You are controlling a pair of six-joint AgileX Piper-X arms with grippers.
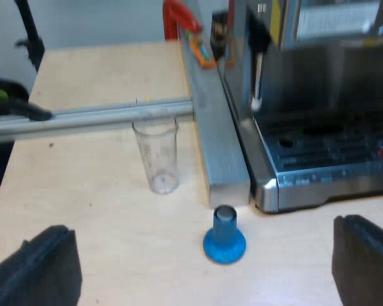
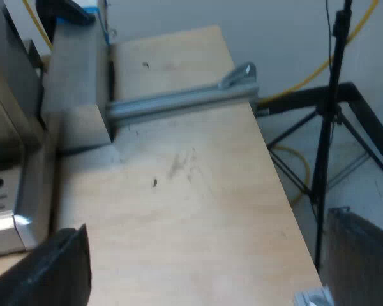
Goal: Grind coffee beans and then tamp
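Nearest the lens are the two black fingers (image 1: 38, 268) of the left claw (image 1: 195, 275), set wide apart and holding nothing, low over the pale wooden tabletop (image 1: 96, 210). The blue tamper (image 1: 225, 239) stands just ahead of them, in the gap between the two fingers and somewhat nearer one of them. It is upright on its broad base with its greyish knob up, so its long axis is vertical. It is near the front corner of the espresso machine (image 1: 319, 127) and the end of a square metal rail (image 1: 220, 134) that runs alongside the machine, touching neither. A clear measuring glass (image 1: 158, 156) stands farther off by that rail, apart from the tamper. The right claw (image 2: 204, 271) also has its fingers (image 2: 51, 268) spread and empty. It hangs over bare wood near another corner of the machine (image 2: 6, 204), close to the tabletop's edge, beyond which a black tripod (image 2: 329, 127) stands. I judge the left arm much the nearer to the tamper. A short advance with the fingers coming down on either side of the knob should be enough to grasp it, provided the wrist stays level and does not knock the glass.
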